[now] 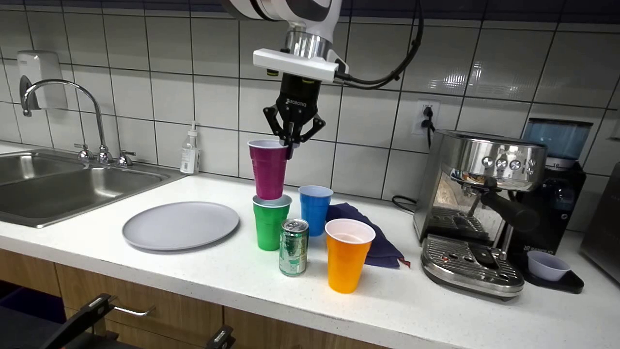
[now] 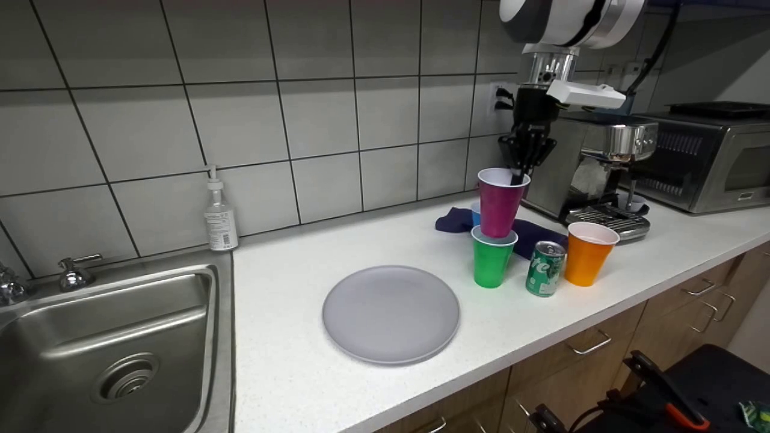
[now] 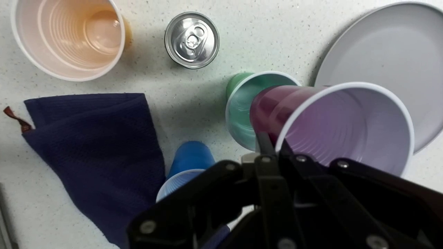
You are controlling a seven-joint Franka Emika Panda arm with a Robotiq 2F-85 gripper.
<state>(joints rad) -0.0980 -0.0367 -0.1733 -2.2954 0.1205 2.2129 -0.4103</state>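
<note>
My gripper [image 1: 289, 151] is shut on the rim of a magenta cup [image 1: 269, 172], one finger inside and one outside. The grip also shows in the wrist view [image 3: 273, 141]. The magenta cup [image 2: 499, 210] is upright, slightly tilted, over a green cup [image 2: 492, 261] standing on the counter. In both exterior views its base overlaps the green cup's mouth; I cannot tell whether it is inside the rim. In the wrist view, the magenta cup [image 3: 346, 121] covers part of the green cup's opening [image 3: 240, 114]. A blue cup [image 1: 315, 208] stands close behind, to the right.
A green can [image 1: 293, 249] and an orange cup [image 1: 346, 259] stand in front. A dark blue cloth [image 3: 100, 152] lies beside the blue cup. A grey plate [image 2: 391, 316] lies near the sink [image 2: 222, 337]. An espresso machine [image 1: 484, 155] and soap bottle [image 1: 190, 152] stand by the wall.
</note>
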